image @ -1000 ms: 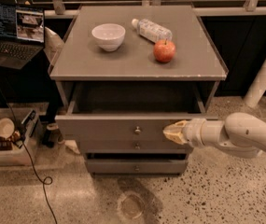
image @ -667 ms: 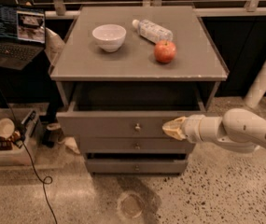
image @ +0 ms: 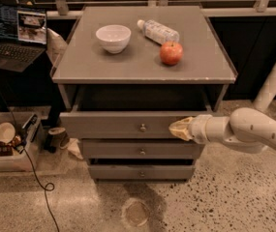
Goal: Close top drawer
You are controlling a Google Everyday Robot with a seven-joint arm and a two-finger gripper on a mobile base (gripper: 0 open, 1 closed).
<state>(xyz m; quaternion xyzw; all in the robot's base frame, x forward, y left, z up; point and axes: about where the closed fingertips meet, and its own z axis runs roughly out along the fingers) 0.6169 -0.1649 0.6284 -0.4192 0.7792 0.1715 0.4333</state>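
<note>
The top drawer sits mid-frame, pulled partway out beneath the worktop, its knob at centre. The end effector reaches in from the right and meets the drawer front right of the knob; how far apart it stands is not discernible. On the worktop are a bowl, a bottle and an apple. A laptop is at upper left.

Grey top drawer — part open, end effector at front

Off-white arm: smooth, rounded tubular shell with a ringed collar at the wrist. Tan, tapered gripper sits against the top drawer front, right side.
</note>
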